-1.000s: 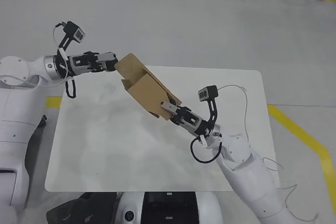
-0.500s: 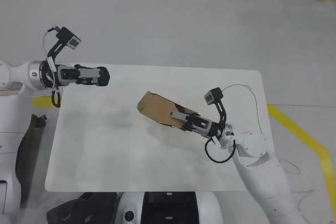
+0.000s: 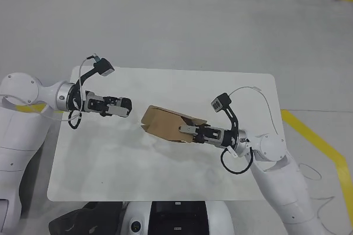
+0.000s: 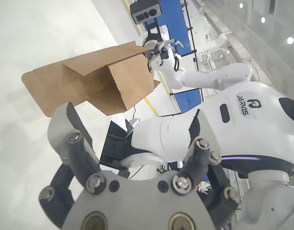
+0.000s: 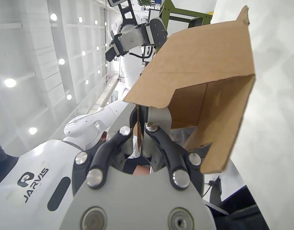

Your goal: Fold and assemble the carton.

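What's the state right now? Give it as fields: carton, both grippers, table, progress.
carton: brown cardboard, partly opened into a tube, end flaps loose, held over the table
right gripper: shut on the edge of one carton panel
left gripper: open, empty, apart from the carton, facing its open end
table: white, rounded corners
progress: carton not yet assembled, flaps not folded in

carton (image 3: 163,122) over table (image 3: 106,170) ctr, r end effector (image 3: 186,127) on its right end, l end effector (image 3: 127,106) apart, left
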Robot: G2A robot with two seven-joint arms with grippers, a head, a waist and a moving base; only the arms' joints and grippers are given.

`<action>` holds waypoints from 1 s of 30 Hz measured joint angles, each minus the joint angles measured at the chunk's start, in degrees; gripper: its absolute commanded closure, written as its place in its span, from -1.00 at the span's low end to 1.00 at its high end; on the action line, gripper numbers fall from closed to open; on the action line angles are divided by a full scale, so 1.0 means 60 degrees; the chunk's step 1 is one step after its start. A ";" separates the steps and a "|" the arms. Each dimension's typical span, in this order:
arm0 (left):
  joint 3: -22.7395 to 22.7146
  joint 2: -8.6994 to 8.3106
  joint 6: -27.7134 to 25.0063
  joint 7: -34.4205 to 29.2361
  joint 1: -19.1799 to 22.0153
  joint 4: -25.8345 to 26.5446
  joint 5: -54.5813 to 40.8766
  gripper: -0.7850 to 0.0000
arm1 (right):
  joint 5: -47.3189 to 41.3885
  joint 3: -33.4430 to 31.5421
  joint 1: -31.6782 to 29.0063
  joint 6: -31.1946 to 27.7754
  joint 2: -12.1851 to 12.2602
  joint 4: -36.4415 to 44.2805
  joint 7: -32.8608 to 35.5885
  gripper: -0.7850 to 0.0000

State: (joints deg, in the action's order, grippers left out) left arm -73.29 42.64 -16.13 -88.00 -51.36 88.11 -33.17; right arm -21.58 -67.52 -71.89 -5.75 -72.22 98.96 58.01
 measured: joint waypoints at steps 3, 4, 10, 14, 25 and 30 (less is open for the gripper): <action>-0.0006 0.0001 0.0000 0.0000 0.0001 -0.0004 0.0002 -1.00 | -0.0054 0.0052 0.0053 -0.0011 0.0007 -0.0020 0.0051 1.00; -0.0009 0.0002 0.0001 0.0000 0.0001 -0.0005 0.0002 -1.00 | -0.0057 0.0055 0.0058 -0.0017 0.0007 -0.0024 0.0051 1.00; -0.0010 0.0003 0.0002 0.0000 0.0000 -0.0006 0.0002 -1.00 | -0.0055 0.0053 0.0056 -0.0019 0.0007 -0.0024 0.0048 1.00; -0.0009 0.0003 0.0004 0.0000 -0.0001 -0.0004 0.0002 -1.00 | -0.0055 0.0053 0.0056 -0.0018 0.0007 -0.0024 0.0048 1.00; 0.0581 0.0038 0.1472 -0.0001 0.0050 -0.0562 -0.1569 -1.00 | 0.0291 0.0287 0.0123 -0.0459 0.0030 0.0107 -0.0250 1.00; 0.1094 0.0092 0.1430 0.0000 0.0271 -0.0785 -0.1956 -1.00 | 0.0244 0.0450 0.0113 -0.0610 0.0047 0.0151 -0.0124 1.00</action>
State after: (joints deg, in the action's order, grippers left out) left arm -66.73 43.19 -7.55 -88.00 -49.73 83.40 -44.91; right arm -20.11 -64.82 -71.21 -9.41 -71.94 99.86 57.27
